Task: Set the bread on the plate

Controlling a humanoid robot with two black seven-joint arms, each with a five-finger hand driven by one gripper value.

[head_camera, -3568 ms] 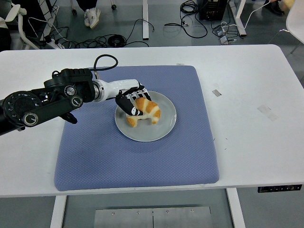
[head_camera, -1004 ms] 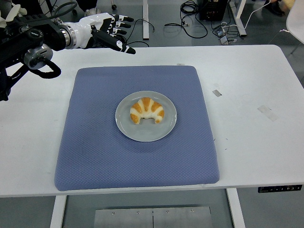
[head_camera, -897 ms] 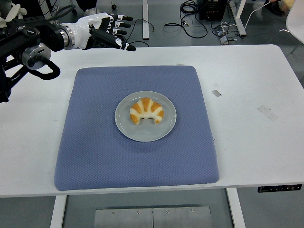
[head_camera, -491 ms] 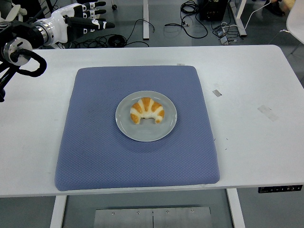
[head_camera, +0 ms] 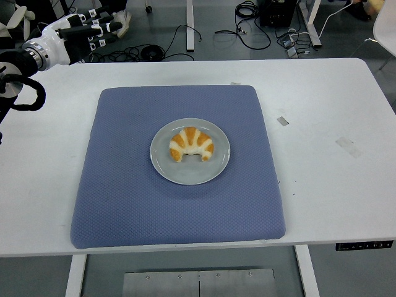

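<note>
- Bread (head_camera: 191, 145): a croissant, golden with paler bands, lies on the plate (head_camera: 216, 168). It sits a little toward the plate's far side, arched with both ends pointing to the table's near edge.
- Plate: round and grey, flat on the mat (head_camera: 124, 204), roughly at the mat's centre. Nothing else lies on the plate.
- Mat: blue and textured, nearly square, spread on the white table (head_camera: 322, 185). Its near edge lies close to the table's near edge; bare table shows to the plate's left, right and far sides beyond the mat.
- Left hand (head_camera: 83, 36): well apart from the plate, up and to its left, at the table's far left corner. The fingers (head_camera: 105, 28) are stretched out and slightly apart, pointing right, and hold nothing. The white wrist and a dark arm section run off the left edge.
- Right hand: not in sight.
- Tape (head_camera: 282, 120): a small grey piece lies on the table right of the plate, just off the mat. A second, paler piece (head_camera: 348, 146) lies further right.
- Cables (head_camera: 154, 49): black leads trail over the grey floor beyond the table, on the plate's far side.
- A white chair part shows at the top right corner.
</note>
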